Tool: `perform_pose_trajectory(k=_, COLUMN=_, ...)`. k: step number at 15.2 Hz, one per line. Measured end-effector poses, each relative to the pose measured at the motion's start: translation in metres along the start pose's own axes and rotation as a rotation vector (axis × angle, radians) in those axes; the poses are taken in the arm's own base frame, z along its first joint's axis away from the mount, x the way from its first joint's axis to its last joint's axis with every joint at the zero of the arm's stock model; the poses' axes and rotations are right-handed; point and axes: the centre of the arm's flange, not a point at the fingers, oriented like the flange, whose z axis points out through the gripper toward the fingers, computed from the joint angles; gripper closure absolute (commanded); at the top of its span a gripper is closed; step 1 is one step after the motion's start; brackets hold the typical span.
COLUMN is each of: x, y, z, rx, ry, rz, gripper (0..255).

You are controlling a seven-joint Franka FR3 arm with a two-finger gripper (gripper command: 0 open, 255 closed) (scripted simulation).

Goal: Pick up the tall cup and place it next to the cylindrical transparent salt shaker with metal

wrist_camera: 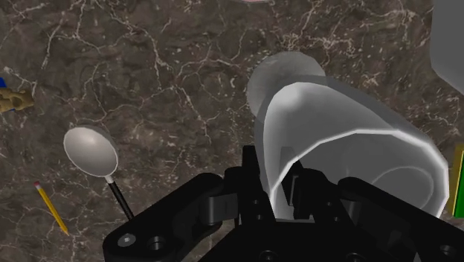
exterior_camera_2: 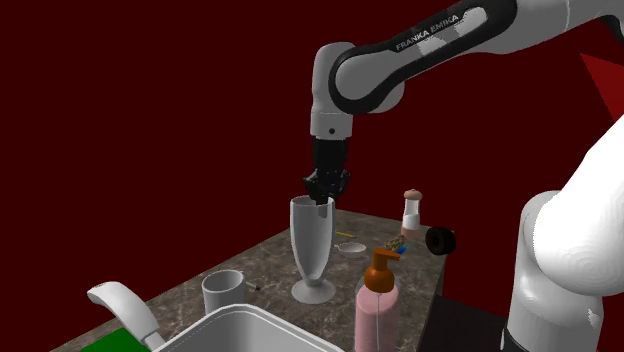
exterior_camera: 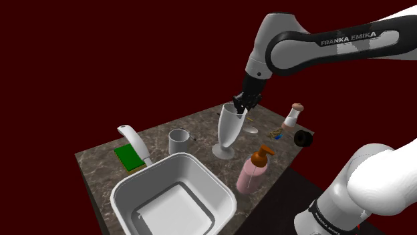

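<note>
The arm (exterior_camera: pixel 294 50) is built of smooth, rounded white shells with dark grey bands at the joints, and one band carries white FRANKA EMIKA lettering (exterior_camera: pixel 347 37). The gripper (exterior_camera_2: pixel 325 185) is black and blocky, with small round holes (wrist_camera: pixel 156 242) in its body.

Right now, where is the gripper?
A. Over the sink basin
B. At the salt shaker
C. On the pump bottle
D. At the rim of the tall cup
D: the gripper sits at the top of the tall cup, and in the wrist view its fingers clasp the cup's wall, one outside and one inside the rim.
</note>
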Motion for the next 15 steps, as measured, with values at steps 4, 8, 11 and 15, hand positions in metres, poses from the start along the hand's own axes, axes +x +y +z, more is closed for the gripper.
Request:
perform_pose_trajectory(k=4, x=0.002, y=0.001, z=-0.020, rx=0.000, ry=0.000, rz=0.000, gripper=255)
perform_pose_trajectory(k=8, x=0.003, y=0.000, z=-0.042, rx=0.000, ry=0.000, rz=0.000, gripper=255)
perform_pose_trajectory(k=11, x=0.005, y=0.001, z=-0.057, rx=0.000, ry=0.000, rz=0.000, gripper=255)
perform_pose_trajectory(k=15, x=0.005, y=0.000, z=-0.079, rx=0.000, ry=0.000, rz=0.000, gripper=255)
